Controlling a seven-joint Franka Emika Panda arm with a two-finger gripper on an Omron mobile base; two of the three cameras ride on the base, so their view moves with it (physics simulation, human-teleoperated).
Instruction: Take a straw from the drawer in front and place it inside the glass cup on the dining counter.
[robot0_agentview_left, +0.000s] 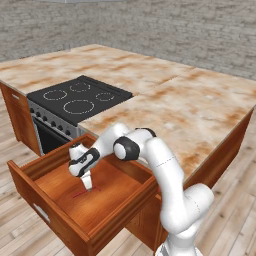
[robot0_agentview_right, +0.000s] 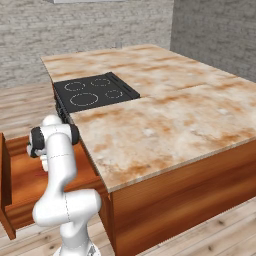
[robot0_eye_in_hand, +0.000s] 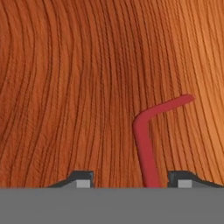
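Observation:
The drawer (robot0_agentview_left: 47, 212) stands pulled out below the dining counter (robot0_agentview_left: 195, 107). On its wooden floor lies the thin red straw (robot0_agentview_left: 80, 194). My gripper (robot0_agentview_left: 89, 187) points straight down into the drawer, right over the straw. In the hand view the straw (robot0_eye_in_hand: 144, 144) shows a bend and runs down between my fingertips, nearer the right one (robot0_eye_in_hand: 183, 180). The gripper (robot0_eye_in_hand: 132, 181) is open, with both tips still apart from the straw. The glass cup is out of view.
A black glass cooktop (robot0_agentview_left: 80, 96) with an oven front is set into the counter behind the drawer. The drawer's raised walls (robot0_agentview_right: 6, 175) box in the hand. My white arm (robot0_agentview_right: 57, 165) reaches over the drawer's right side. Wood flooring surrounds the island.

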